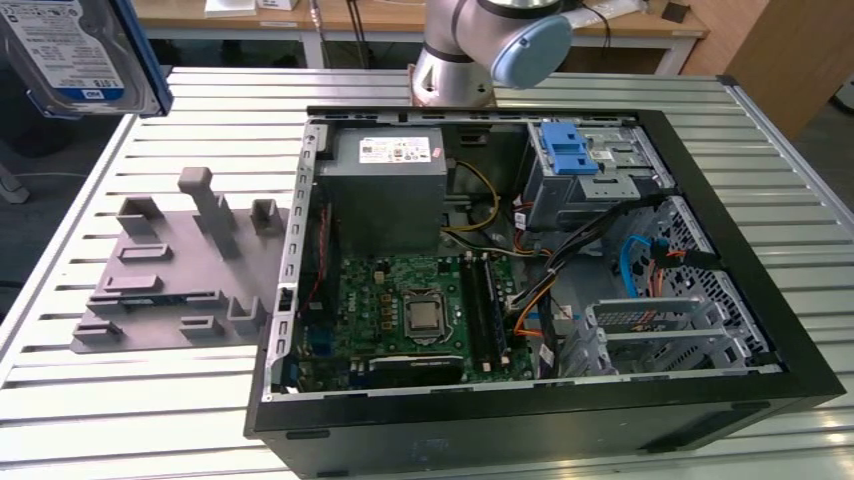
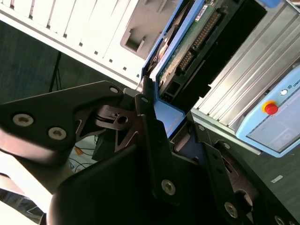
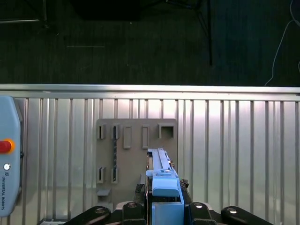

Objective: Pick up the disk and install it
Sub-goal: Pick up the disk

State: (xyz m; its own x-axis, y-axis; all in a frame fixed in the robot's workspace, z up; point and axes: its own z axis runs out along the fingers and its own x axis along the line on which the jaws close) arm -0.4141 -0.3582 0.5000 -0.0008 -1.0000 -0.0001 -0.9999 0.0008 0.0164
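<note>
1. Disk hangs in the air at the exterior view's top left, well above the slatted table & off to the side of the PC case.
2. Gripper is clamped on it: in both wrist views the black fingers press the blue carrier frame from either side.
3. Case lies open. Inside at the far end: grey PSU box w/ white sticker. Nearer the exterior cam: green mobo, w/ CPU socket mid-board & RAM sticks beside it.
4. Case, exterior view's right: metal drive cage w/ a flat-lying blue latch piece on it. A 2nd metal cage sits nearer, w/ orange, yellow & blue cables between them.
5. Grey fixture plate w/ upright tabs & slots sits on the table just beside the case, on the exterior view's left.
6. Disk orientation, exterior view: blue-&-white label face turned to the cam, blue frame edge on the disk's right side there. Long axis approx up-down, slightly tilted, top cut by the pic edge.
7. First wrist view: disk is edge-on, long axis running straight away from the gripper toward the fixture plate below.
8. Second wrist view: the green circuit-board side faces that cam.
9. Teach pendant lies on the slats, apart from the fixture.
</note>
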